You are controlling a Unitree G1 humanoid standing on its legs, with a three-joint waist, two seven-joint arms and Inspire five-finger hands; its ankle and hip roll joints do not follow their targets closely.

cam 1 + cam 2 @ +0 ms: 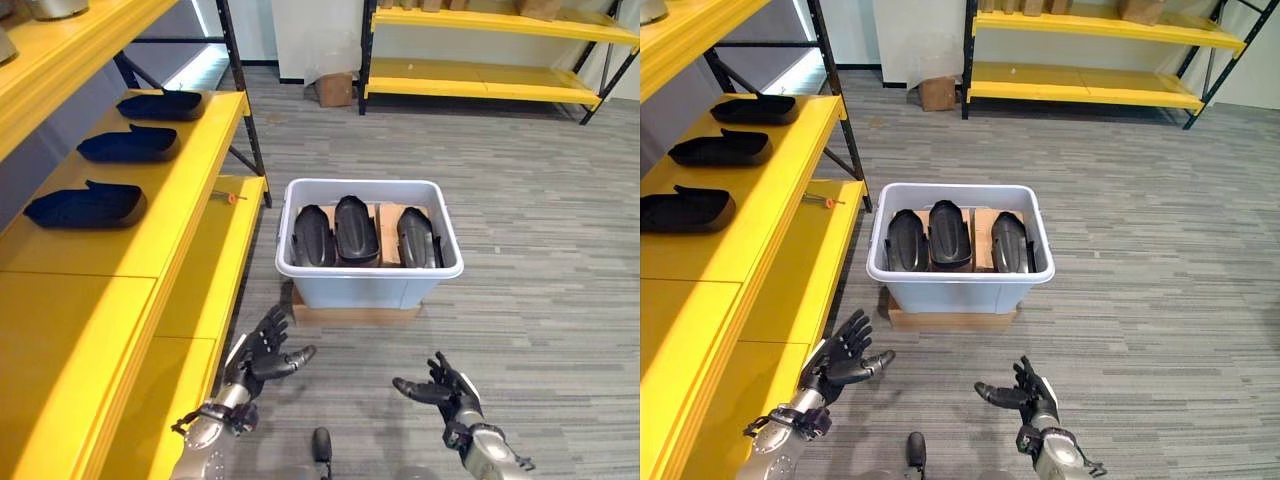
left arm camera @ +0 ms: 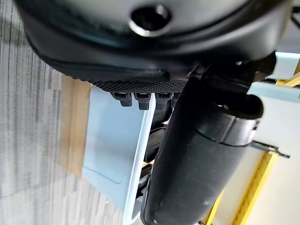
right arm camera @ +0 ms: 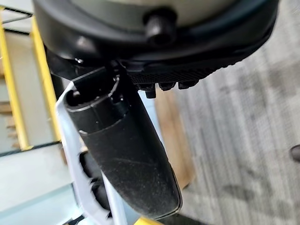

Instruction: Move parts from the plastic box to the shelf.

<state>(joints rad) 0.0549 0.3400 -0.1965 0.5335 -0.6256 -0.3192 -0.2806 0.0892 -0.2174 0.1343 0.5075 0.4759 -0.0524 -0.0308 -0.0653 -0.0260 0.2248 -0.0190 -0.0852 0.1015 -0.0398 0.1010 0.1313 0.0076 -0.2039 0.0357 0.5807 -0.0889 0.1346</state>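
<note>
Left hand: the left hand (image 1: 268,355) hangs low and near, just right of the yellow shelf's edge, fingers spread and relaxed, thumb out to the right, grasping nothing.
Right hand: the right hand (image 1: 441,388) hangs at about the same nearness, well apart from the left, fingers loosely extended toward the left, empty.
Floor: grey striped carpet floor (image 1: 540,260) runs under everything.
Plastic box: a pale grey plastic box (image 1: 369,279) sits on the floor beyond and between the two hands, resting on a flat brown cardboard slab (image 1: 350,314) that sticks out at its near side.
Parts in box: three black, elongated, rounded parts stand side by side in the box, lying near-to-far: a left part (image 1: 311,236), a middle part (image 1: 356,228) and a right part (image 1: 415,238). Brown cardboard shows between and behind them.
Shelf: the yellow shelf (image 1: 150,240) runs along the left, with an upper board and a lower board nearer the floor.
Parts on shelf: three black parts lie in a row on the upper board, well apart from one another: a near one (image 1: 86,206), a middle one (image 1: 130,145) and a far one (image 1: 162,104).
Small tool: a thin small tool (image 1: 229,197) with an orange end lies on the lower board, at the far end near the shelf's dark post.
Far shelf: a second yellow far shelf (image 1: 480,82) stands against the far wall.
Carton: a small brown carton (image 1: 333,89) sits on the floor just left of the far shelf.
</note>
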